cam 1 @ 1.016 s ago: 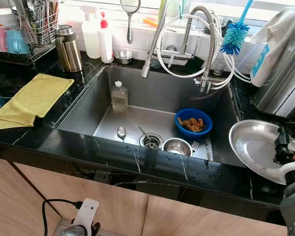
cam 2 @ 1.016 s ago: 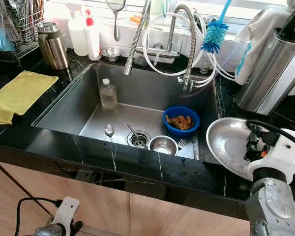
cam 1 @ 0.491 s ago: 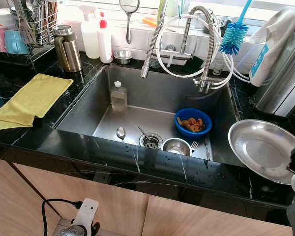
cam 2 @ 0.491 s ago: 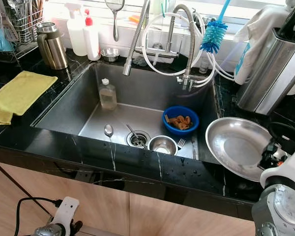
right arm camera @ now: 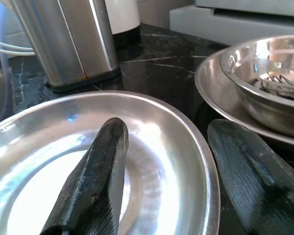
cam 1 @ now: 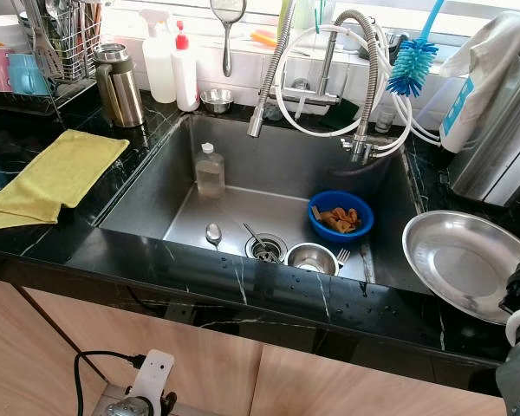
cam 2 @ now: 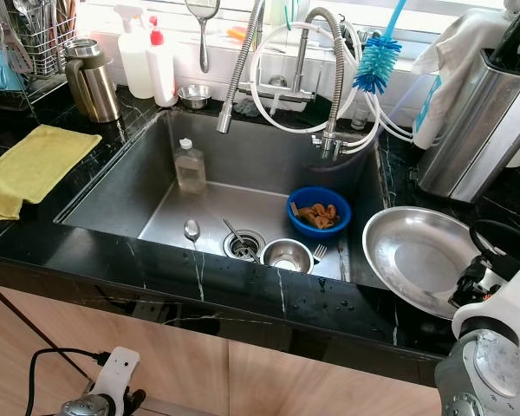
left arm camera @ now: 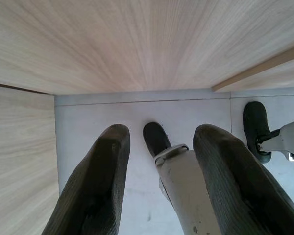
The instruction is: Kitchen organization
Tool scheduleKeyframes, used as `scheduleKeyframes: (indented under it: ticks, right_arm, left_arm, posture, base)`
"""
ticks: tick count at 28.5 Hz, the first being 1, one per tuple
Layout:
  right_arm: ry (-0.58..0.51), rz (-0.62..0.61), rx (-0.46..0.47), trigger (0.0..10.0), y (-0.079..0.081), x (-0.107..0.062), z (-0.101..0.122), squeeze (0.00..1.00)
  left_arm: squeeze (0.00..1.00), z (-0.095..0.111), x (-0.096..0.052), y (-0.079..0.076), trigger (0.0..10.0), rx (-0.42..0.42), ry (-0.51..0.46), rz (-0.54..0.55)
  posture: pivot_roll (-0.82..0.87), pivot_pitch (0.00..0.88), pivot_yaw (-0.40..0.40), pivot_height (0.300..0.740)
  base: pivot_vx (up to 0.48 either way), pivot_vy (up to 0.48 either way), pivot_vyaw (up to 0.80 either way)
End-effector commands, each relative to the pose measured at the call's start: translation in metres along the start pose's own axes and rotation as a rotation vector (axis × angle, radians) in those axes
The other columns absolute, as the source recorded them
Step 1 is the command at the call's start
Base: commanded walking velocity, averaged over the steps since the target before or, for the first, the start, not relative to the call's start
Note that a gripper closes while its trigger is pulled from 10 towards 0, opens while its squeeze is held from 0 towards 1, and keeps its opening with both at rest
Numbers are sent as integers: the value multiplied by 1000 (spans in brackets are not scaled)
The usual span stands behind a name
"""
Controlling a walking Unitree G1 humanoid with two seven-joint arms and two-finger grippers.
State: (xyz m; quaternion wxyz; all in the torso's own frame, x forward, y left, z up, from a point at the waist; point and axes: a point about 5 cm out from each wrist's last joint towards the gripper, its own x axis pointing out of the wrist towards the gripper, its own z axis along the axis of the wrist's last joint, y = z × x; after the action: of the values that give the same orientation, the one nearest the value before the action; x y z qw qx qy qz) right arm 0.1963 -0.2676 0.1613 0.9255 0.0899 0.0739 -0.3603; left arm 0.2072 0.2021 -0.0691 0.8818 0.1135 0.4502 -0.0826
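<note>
Desk: black marble, sink [cam 1: 243, 186] set in.
Steel plate [cam 1: 465, 263]: flat on desk, rim between my right end effector [right arm camera: 166, 171] fingers.
Right end effector: spread wide, not gripping.
Left end effector [left arm camera: 159, 166]: open, hanging by cabinet.

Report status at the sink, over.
Right hand open, fingers straddling rim of steel plate on counter right of sink. Left hand open, idle, low by cabinet. Stacked steel bowls close beside plate.
</note>
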Motion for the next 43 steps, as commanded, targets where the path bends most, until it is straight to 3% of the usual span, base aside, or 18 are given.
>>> scheduleKeyframes:
  ticks: [1, 5, 6, 7, 8, 10, 13, 14, 29, 43]
  right_arm:
    - [-1, -31, 4, 10000, -4, 0, 2, 0]
    - [1, -42, 9, 10000, -5, 0, 1, 0]
    - [2, -42, 9, 10000, -5, 0, 1, 357]
    - [3, -42, 8, 10000, -5, 0, 1, 424]
    - [7, -41, 5, 10000, -5, 0, 0, 424]
    - [13, -43, -3, 10000, -6, 0, -1, 204]
    - [14, -44, -4, 10000, -6, 0, -1, 204]
    - [14, -47, -2, 10000, -6, 0, 0, 0]
    - [47, -129, 28, 10000, -15, 3, -4, 0]
    - [78, -122, 59, 10000, -11, 5, -8, 0]
  left_arm:
    - [0, -2, 0, -1, 10000, 8, 5, -7]
    - [0, -2, 0, -1, 10000, 7, 5, -7]
    - [0, -2, 0, -1, 10000, 7, 5, -8]
    - [0, -2, 0, -1, 10000, 8, 5, -8]
    - [0, -2, 0, -1, 10000, 9, 6, -9]
    - [0, -1, 0, -1, 10000, 9, 4, -10]
    - [0, -1, 0, -1, 10000, 9, 4, -10]
    - [0, -1, 0, -1, 10000, 9, 4, -13]
    - [0, -2, 0, -1, 10000, 7, 6, -14]
    - [0, -3, 0, -2, 10000, 12, 7, -17]
  posture:
    - [0, 52, -88, 740]
    - [-2, 52, -86, 740]
    - [-2, 52, -86, 740]
    - [-2, 52, -86, 740]
    - [-3, 52, -86, 740]
    - [-1, 51, -86, 740]
    - [-1, 51, -86, 740]
    - [-1, 50, -86, 740]
    - [4, 45, -87, 740]
    - [5, 31, -88, 740]
  base:
    - [0, 0, 0]
    - [0, 0, 0]
    - [0, 0, 0]
    - [0, 0, 0]
    - [0, 0, 0]
    - [0, 0, 0]
    - [0, 0, 0]
    - [0, 0, 0]
    - [0, 0, 0]
    - [0, 0, 0]
